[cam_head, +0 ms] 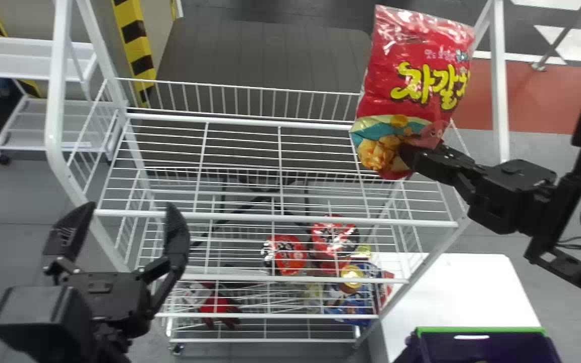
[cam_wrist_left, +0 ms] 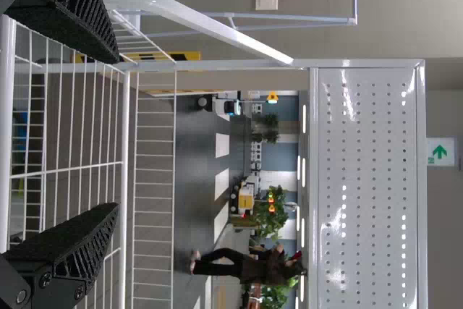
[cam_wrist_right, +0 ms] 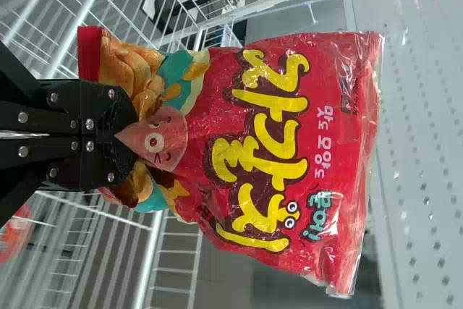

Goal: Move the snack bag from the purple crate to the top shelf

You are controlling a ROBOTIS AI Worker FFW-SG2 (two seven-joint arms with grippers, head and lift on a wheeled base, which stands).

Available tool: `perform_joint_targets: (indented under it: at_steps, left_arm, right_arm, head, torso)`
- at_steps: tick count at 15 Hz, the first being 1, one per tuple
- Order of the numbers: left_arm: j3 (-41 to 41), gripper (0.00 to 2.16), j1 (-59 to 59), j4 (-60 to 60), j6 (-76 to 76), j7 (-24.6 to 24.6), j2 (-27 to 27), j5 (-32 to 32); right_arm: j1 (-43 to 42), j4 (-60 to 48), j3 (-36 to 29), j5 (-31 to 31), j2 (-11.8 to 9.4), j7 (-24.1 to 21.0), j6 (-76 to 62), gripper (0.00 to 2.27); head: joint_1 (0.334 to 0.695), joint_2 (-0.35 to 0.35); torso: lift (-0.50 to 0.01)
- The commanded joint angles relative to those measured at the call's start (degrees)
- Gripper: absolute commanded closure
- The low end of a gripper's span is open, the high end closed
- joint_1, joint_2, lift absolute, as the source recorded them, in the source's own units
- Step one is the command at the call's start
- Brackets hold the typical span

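**Snack bag stands upright in right gripper at wire shelf**

One snack bag is at the right end of the upper wire shelf, clenched near its bottom end by the right gripper. Its long axis runs mostly upright, the top end tipped a little to the right, the lettered front turned toward the head. In the right wrist view, the bag's top end points away from the fingers, toward a perforated panel.

Of the two grippers, the left is empty, its two fingers spread wide by the shelf's front left corner. Two red round packs sit side by side lower in the rack. One purple crate, green-rimmed, is by the one white surface, at front right.
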Motion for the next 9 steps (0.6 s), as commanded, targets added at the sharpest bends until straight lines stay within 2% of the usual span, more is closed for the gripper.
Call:
perform_joint_targets:
  at_steps: [1,3,9]
  left_arm:
    - [0.01,0.1,-0.46,1.0,-0.02,0.0,0.0,0.13]
    - [-0.34,0.1,-1.42,2.14,-0.02,0.0,-0.09,0.31]
    - [-0.17,0.1,-3.27,5.31,-0.9,-0.26,-0.88,1.36]
  right_arm:
    - [0.73,6.94,3.38,-4.92,0.67,-4.53,-12.42,1.65]
    - [0.12,12.21,7.6,-5.8,0.67,-9.18,-20.33,1.65]
    - [-6.91,32.6,19.9,-6.33,0.67,-18.5,-35.27,1.65]
  head:
    - [0.695,-0.052]
    - [0.695,-0.026]
    - [0.695,0.081]
  torso:
    - [0.001]
    - [0.001]
    - [0.001]
